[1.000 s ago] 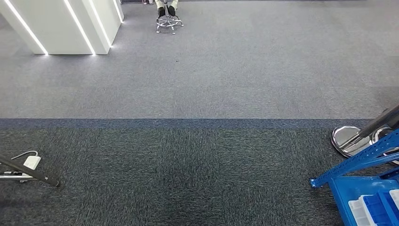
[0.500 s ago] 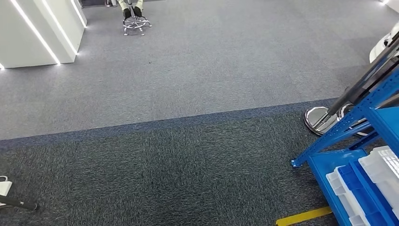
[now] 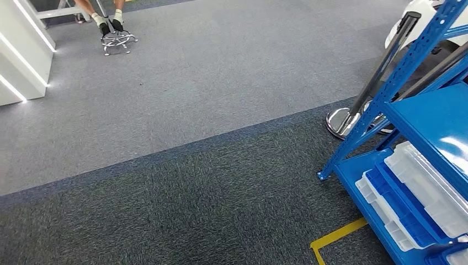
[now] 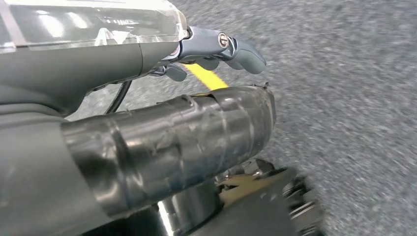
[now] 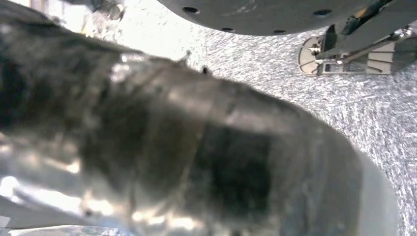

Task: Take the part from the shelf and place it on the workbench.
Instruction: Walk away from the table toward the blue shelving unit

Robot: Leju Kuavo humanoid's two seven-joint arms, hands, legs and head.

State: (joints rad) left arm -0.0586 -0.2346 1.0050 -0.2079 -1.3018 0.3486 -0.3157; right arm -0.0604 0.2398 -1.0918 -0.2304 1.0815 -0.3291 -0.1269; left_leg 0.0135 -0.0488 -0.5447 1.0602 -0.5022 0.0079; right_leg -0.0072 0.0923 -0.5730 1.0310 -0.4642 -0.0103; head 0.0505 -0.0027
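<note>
1. Grey carpet (image 3: pixel 182 99) fills the head view; a blue shelf (image 3: pixel 419 118) with white trays (image 3: pixel 422 185) stands at right; no part can be picked out on it.
2. Left wrist view: the left hand (image 4: pixel 147 123) hangs over carpet near yellow tape (image 4: pixel 206 78); its fingers are open.
3. Right wrist view: the right hand (image 5: pixel 196 157) is a blur, its state unclear.

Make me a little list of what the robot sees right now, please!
floor: grey carpet, darker band nearer the robot
shelf: blue rack at the right edge
bins: white and blue trays on its low level
tape: yellow line on the floor by the rack
person: feet on a stool base, far off
left hand: holds nothing, hanging above the carpet
right hand: too blurred to tell
</note>
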